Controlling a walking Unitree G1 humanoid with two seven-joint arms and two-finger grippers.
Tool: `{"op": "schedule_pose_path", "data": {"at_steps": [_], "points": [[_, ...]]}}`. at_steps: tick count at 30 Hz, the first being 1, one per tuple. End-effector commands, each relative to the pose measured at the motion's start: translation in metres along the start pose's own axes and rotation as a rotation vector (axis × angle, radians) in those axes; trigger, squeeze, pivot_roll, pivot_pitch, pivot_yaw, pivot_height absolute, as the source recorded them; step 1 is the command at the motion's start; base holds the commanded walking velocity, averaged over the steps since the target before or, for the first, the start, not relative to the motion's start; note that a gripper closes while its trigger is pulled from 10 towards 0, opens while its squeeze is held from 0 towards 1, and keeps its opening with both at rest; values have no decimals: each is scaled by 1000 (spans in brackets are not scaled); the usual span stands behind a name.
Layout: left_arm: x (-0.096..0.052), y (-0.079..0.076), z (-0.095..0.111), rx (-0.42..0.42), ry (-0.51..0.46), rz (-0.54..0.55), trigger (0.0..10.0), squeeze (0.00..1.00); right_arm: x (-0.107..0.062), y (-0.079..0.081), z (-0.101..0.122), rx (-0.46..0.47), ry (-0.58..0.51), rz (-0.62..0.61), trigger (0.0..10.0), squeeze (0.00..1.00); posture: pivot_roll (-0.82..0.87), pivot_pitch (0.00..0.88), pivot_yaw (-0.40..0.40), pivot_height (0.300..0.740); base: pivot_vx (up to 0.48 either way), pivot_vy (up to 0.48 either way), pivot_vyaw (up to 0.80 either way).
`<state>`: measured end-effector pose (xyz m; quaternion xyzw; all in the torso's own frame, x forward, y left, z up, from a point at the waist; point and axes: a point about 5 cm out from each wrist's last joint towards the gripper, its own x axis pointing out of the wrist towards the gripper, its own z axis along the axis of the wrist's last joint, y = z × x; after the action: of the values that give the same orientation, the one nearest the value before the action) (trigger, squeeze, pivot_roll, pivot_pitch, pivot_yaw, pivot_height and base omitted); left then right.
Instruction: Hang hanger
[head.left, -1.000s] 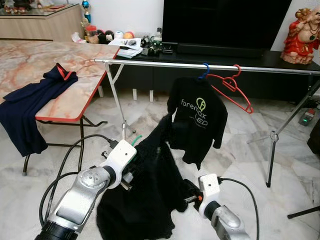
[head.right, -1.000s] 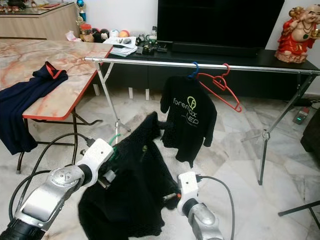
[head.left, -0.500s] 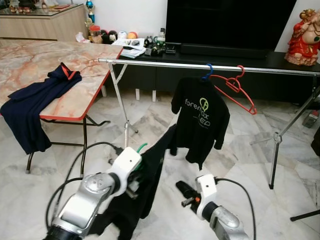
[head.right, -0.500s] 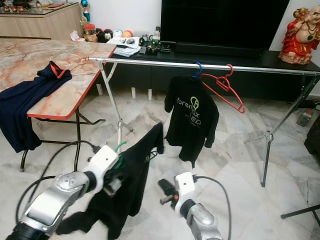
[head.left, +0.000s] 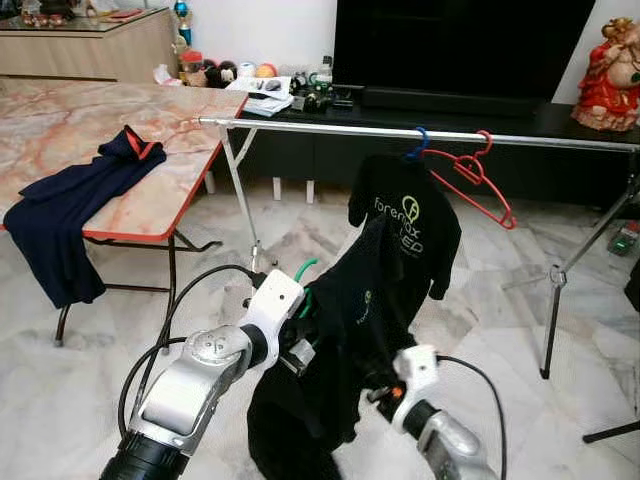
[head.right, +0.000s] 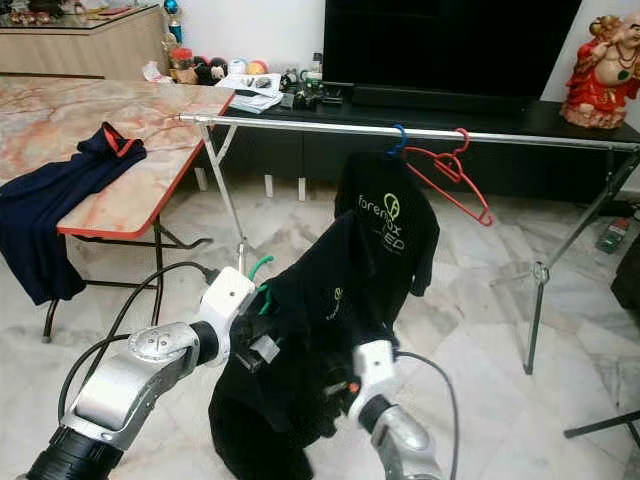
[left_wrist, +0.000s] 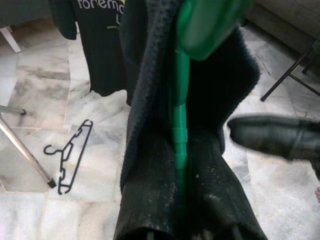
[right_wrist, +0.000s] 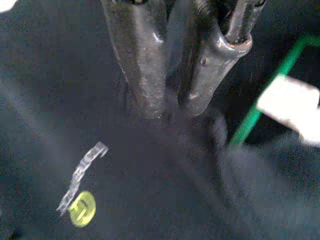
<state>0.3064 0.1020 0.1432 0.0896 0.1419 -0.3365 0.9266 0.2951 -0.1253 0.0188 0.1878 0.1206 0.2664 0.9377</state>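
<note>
Left end effector, arm raised forward, grips a green plastic hanger carrying a black fabric shirt. Right end effector, reaching up beside it, pinches the shirt's cloth.

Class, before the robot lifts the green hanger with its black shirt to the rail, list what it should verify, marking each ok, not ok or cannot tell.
1. Left pincer shut on green hanger: ok.
2. Black shirt draped on that hanger: ok.
3. Right pincer pinching the shirt: cannot tell.
4. Free stretch on rail beside the hung shirt: ok.
5. Hanger hook above the rail: not ok.
6. Black hanger lying on the floor: not ok.
</note>
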Motion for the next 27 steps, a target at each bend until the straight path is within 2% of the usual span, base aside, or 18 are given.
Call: {"op": "schedule_pose_path", "data": {"at_steps": [1,6,9,10,11,18,19,20,24,27], "points": [[-2,-1,14,21,-44,-6,10000,0,3,1,7,35,-44,10,10000,1000,155,15,-30,740,0,0,0],[-2,-2,16,22,-47,-10,10000,0,3,4,4,42,-21,61,10000,1000,156,15,-32,740,0,0,0],[-1,-3,20,23,-57,-16,10000,0,1,5,-3,13,24,65,10000,1000,157,15,-33,740,0,0,0],[-1,-5,24,25,-68,-27,10000,0,-2,4,-8,-24,56,53,10000,396,158,14,-33,740,0,0,0],[-1,-6,25,27,-71,-34,10000,0,-3,4,-9,-34,63,49,10000,0,158,14,-33,740,0,0,0],[-1,-20,33,47,-86,-122,10000,0,-5,6,-13,-14,72,95,10000,0,158,13,-32,740,0,0,0],[-1,-21,34,47,-86,-128,10000,0,-5,6,-12,-9,65,100,10000,537,158,13,-30,740,0,0,0],[-1,-22,34,47,-85,-133,10000,0,-5,6,-10,-1,53,108,10000,1000,157,13,-29,740,0,0,0],[-1,-26,32,46,-77,-150,10000,0,-2,7,1,63,-26,148,10000,1000,156,14,-30,740,0,0,0],[1,-29,28,45,-61,-157,10000,0,2,14,10,141,-82,272,10000,1000,153,14,-30,740,0,0,0]]}}
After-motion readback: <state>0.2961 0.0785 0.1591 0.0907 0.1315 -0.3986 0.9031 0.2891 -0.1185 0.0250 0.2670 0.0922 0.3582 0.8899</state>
